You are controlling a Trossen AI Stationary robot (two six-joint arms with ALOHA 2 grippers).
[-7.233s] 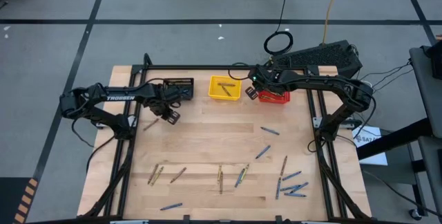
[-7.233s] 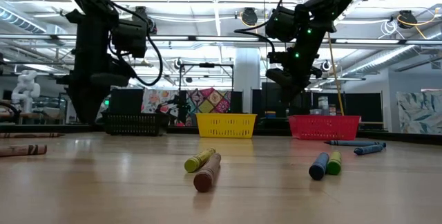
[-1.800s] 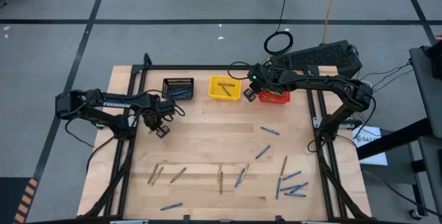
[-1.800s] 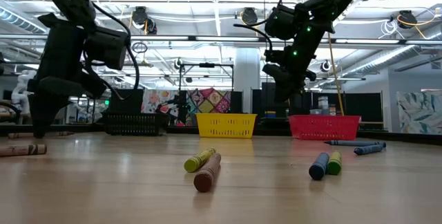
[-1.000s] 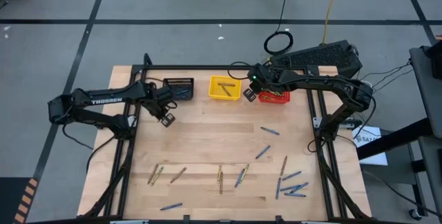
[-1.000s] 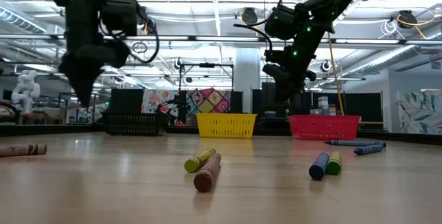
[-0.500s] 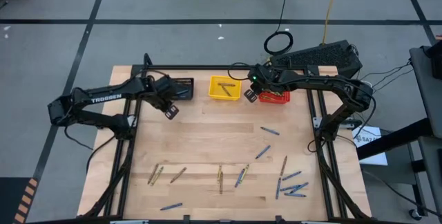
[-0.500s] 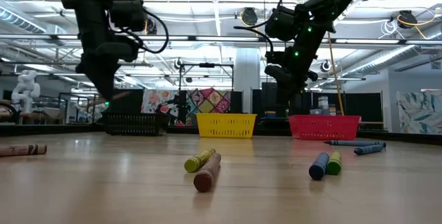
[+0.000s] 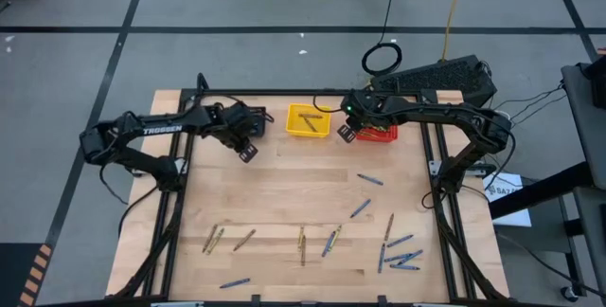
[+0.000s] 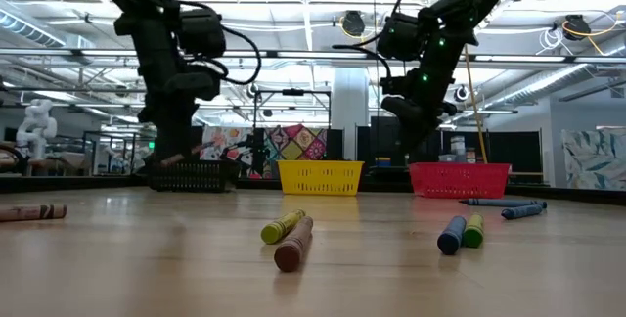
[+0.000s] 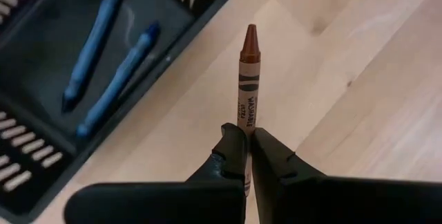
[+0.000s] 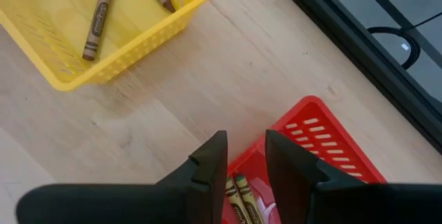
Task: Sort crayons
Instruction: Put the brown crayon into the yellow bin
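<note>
Left claw is clamping a brown crayon by its butt end, long axis running straight out along the fingers, tip pointing away. The crayon is sitting over bare wood of the surface, just outside the corner of the black basket, not over it. That basket is holding two blue crayons, so brown probably doesn't belong there. In the high view the left claw is hanging just beside the black basket, with the yellow basket the next one along toward the right arm. The yellow basket is already holding brownish crayons, so my guess is the move is a short sideways carry to it.

Right claw is parked with fingers apart and nothing between them, over the near edge of the red basket. The left arm is the one doing the work.

Loose crayons are lying scattered at the near end of the surface, well apart from both claws.
</note>
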